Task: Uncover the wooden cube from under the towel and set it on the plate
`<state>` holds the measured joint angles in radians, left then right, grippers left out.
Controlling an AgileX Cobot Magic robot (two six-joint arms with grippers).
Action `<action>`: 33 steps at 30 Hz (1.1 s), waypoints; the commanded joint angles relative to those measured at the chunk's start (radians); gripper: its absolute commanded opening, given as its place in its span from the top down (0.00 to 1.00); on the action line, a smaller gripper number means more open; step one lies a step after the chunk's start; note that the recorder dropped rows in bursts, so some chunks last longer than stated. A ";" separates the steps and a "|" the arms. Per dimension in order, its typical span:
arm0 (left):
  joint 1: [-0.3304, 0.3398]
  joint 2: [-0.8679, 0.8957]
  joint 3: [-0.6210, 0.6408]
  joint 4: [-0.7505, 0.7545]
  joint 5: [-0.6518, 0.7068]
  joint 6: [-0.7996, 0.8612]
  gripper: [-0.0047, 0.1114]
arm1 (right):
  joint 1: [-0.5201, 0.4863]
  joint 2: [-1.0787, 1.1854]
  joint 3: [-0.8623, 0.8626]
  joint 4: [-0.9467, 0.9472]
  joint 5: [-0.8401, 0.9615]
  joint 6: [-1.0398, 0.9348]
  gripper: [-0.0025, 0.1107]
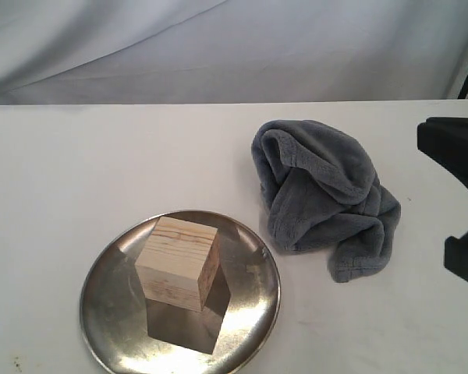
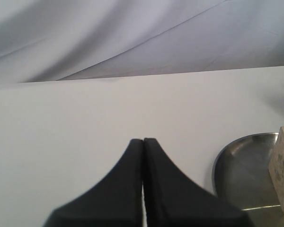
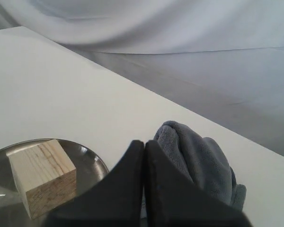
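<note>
Resting on plate (image 1: 109, 323): wooden cube (image 1: 177, 262). Bunched just beside its rim: towel (image 1: 320, 191). Open table (image 1: 78, 156) leftward. Left gripper (image 2: 143, 141), right gripper (image 3: 144, 142): pressed together, gripping nothing.

No text, label, brand, number or sign can be read in any view. The wooden cube (image 1: 178, 263) shows only brown grain lines, the plate (image 1: 253, 284) only scuffs and reflections, and the towel (image 1: 320, 195) is plain blue-grey plush.
</note>
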<state>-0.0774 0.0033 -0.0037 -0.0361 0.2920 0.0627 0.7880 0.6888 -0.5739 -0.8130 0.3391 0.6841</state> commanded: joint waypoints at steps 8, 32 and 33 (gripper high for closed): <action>-0.003 -0.003 0.004 -0.006 -0.008 -0.002 0.96 | 0.013 -0.032 0.007 0.011 -0.019 0.005 0.98; -0.003 -0.003 0.004 -0.006 -0.008 -0.002 0.96 | -0.708 -0.689 0.371 0.140 -0.174 0.011 0.98; -0.003 -0.003 0.004 -0.006 -0.008 -0.002 0.96 | -0.714 -0.689 0.381 0.140 -0.172 0.011 0.98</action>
<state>-0.0774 0.0033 -0.0037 -0.0361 0.2920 0.0627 0.0992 0.0250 -0.2189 -0.6825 0.1779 0.6955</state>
